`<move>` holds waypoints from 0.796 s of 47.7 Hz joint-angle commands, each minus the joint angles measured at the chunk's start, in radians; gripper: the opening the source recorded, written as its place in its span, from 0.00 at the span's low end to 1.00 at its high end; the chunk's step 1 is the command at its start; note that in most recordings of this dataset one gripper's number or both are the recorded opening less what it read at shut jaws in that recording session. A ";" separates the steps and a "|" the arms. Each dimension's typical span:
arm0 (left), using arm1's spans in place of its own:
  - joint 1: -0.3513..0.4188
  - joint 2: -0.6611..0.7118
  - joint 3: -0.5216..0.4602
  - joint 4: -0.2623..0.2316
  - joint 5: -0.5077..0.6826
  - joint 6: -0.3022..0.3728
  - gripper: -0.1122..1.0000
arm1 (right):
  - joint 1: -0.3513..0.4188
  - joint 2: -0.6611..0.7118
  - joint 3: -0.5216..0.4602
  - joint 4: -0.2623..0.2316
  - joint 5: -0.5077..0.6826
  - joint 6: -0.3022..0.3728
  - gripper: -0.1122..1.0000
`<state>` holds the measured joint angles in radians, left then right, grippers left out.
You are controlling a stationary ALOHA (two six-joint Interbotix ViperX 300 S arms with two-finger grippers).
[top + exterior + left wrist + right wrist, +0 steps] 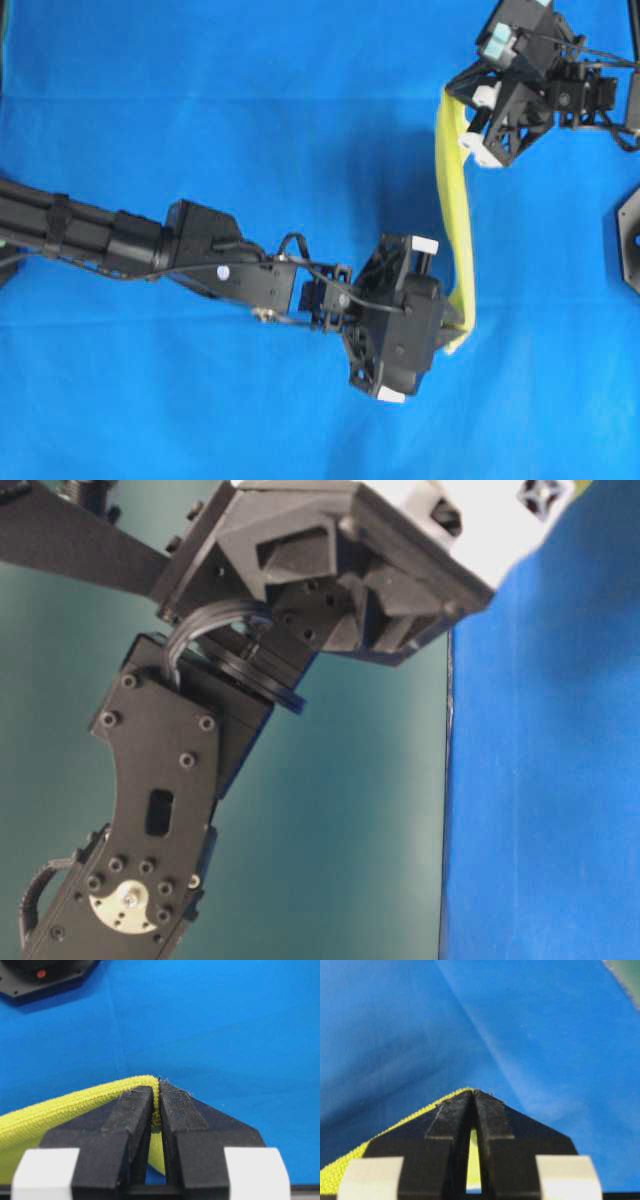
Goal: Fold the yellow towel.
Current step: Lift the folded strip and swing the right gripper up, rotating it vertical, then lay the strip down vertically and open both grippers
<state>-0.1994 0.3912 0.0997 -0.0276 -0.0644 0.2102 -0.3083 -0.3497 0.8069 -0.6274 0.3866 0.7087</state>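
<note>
The towel [458, 215] hangs as a narrow yellow band between both claws, above the blue desk [250, 100]. The left claw [452, 322] pinches its near end; the right claw [462, 100] pinches its far end. The left arm reaches in from the left, the right from the far right corner. Wrist views show each claw's jaws pressed together on a towel edge. The table-level view shows arm links, blue cloth and a green-grey backdrop.
</note>
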 commanded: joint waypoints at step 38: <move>-0.025 -0.233 0.528 -0.012 -0.264 -0.318 0.13 | -0.023 0.388 -0.276 -0.025 -0.272 -0.012 0.12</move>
<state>-0.2117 0.1856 0.6381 -0.0414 -0.3175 -0.1074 -0.3237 0.0460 0.5538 -0.6489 0.1273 0.6980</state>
